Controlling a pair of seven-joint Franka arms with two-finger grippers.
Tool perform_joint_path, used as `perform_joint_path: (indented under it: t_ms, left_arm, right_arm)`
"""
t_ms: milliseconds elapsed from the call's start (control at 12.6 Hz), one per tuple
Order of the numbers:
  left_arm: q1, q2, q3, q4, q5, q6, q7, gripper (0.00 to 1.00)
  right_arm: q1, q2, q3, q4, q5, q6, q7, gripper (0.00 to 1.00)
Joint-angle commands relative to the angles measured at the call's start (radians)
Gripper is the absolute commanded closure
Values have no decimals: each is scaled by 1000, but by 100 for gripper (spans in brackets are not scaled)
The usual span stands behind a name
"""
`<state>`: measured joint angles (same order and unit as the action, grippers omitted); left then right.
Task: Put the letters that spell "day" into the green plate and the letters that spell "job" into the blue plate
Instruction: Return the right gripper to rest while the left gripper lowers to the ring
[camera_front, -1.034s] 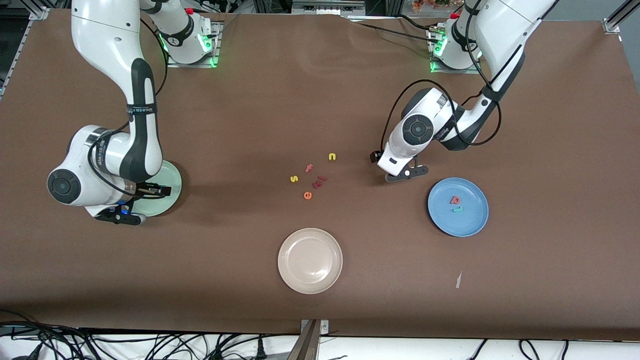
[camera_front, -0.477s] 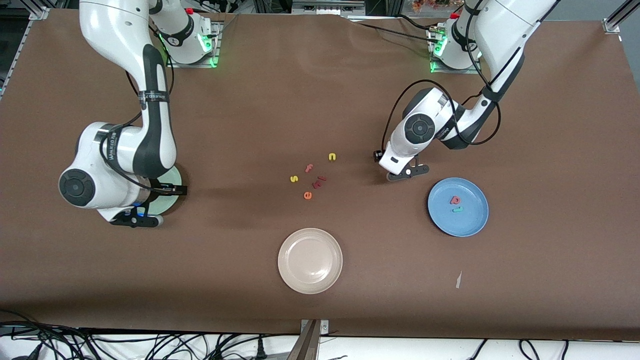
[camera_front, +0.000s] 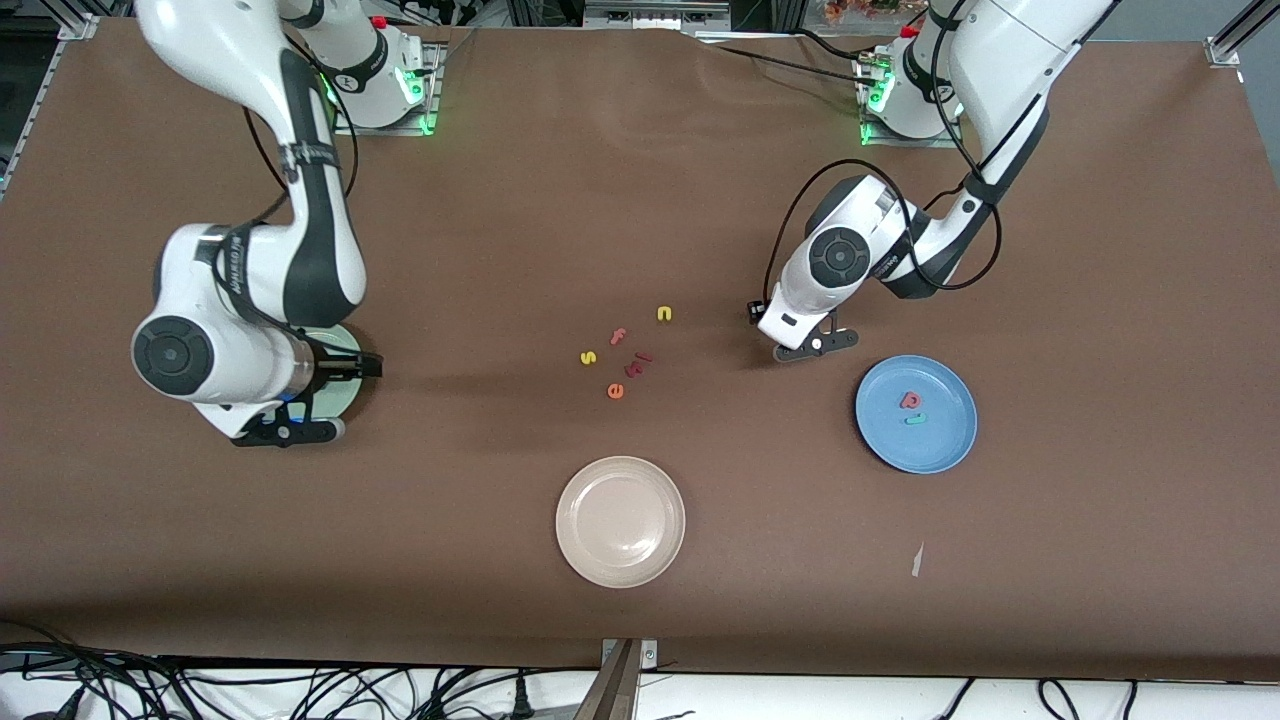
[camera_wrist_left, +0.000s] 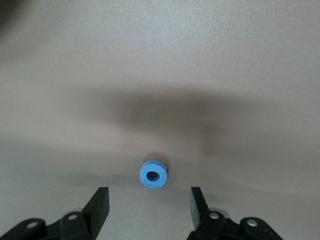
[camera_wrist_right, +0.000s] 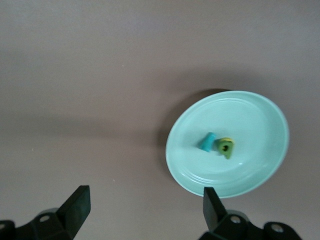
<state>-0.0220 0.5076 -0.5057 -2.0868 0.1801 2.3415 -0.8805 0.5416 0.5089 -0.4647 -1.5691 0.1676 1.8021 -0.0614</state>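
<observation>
Blue plate (camera_front: 940, 445) holding two letters (red, teal), blue "o" (camera_wrist_left: 153, 174) outside.

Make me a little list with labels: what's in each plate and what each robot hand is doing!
green plate: teal letter, yellow-green letter
blue plate: pinkish-red b, teal j
beige plate: nothing seen in it
blue o: on the table
left gripper: open, low over the blue o
right gripper: open, beside the green plate

arms: glossy white shells, black joint bands | black looping cables | black fingers (camera_wrist_left: 100, 202) | bases glowing green
</observation>
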Motion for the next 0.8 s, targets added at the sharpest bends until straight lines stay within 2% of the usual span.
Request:
perform_joint_path:
  t_ms: [0,159,398,557,716]
  left_arm:
    - [7,-23,-4,-22,28,13,-21,28]
    - [7,-18,-4,-22,27,13,-21,28]
    - [5,-17,-4,-22,27,15,-21,28]
    - [4,-5,-4,-24,28,45,-44,28]
    - [-3,0,-2,-24,28,48,-55,41]
  right_arm:
    - [-182,-220,179,-130,-100,45,-6,0]
    - [-213,-306,186,-132,-121,-42,-8,0]
    - [-262,-430,213,-121,-219,-177,-3,0]
    - [-270,-451,212,-71,-203,-236,-2,0]
    - [-269,-487,210,-69,-197,-234,3,0]
